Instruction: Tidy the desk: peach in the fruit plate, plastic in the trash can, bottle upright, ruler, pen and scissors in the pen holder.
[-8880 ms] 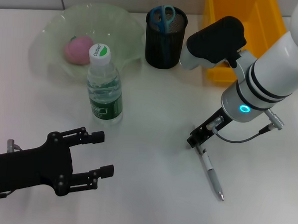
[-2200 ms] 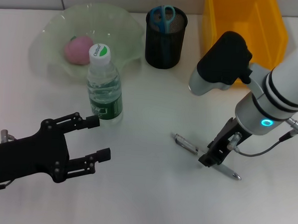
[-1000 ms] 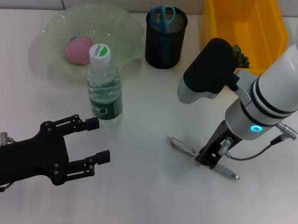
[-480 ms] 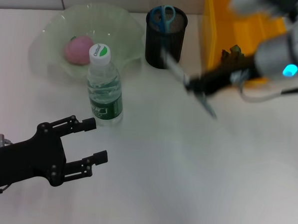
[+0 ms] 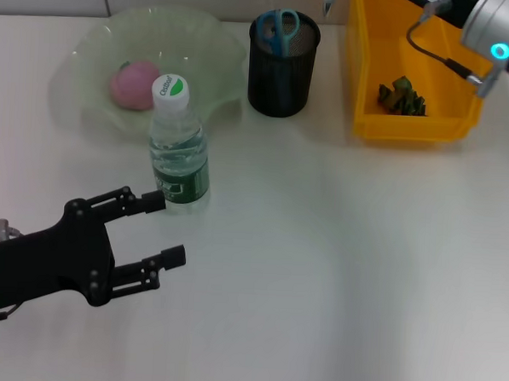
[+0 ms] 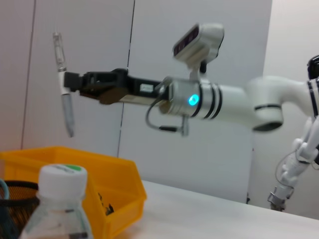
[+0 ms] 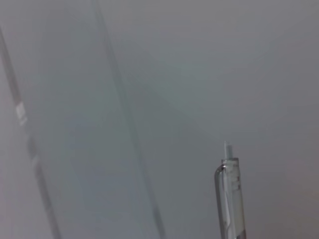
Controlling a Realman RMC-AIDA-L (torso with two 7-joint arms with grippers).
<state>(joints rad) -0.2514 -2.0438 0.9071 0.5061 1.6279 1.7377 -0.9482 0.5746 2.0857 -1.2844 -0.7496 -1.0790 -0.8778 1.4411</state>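
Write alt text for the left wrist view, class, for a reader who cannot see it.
The right gripper, on a white arm reaching in from the side, holds a pen upright in the air, tip down, high above the desk. Below it stand a yellow bin, the rim of a black mesh pen holder and, nearest the camera, a water bottle with a white cap.

My right gripper (image 6: 75,82) matt black, pinching a clear glossy plastic pen (image 6: 63,84), black wire-mesh pen holder (image 5: 282,64), frosted translucent fruit plate (image 5: 99,54), clear plastic bottle (image 5: 178,148), glossy yellow plastic trash can (image 5: 367,85), smooth white table (image 5: 336,272)
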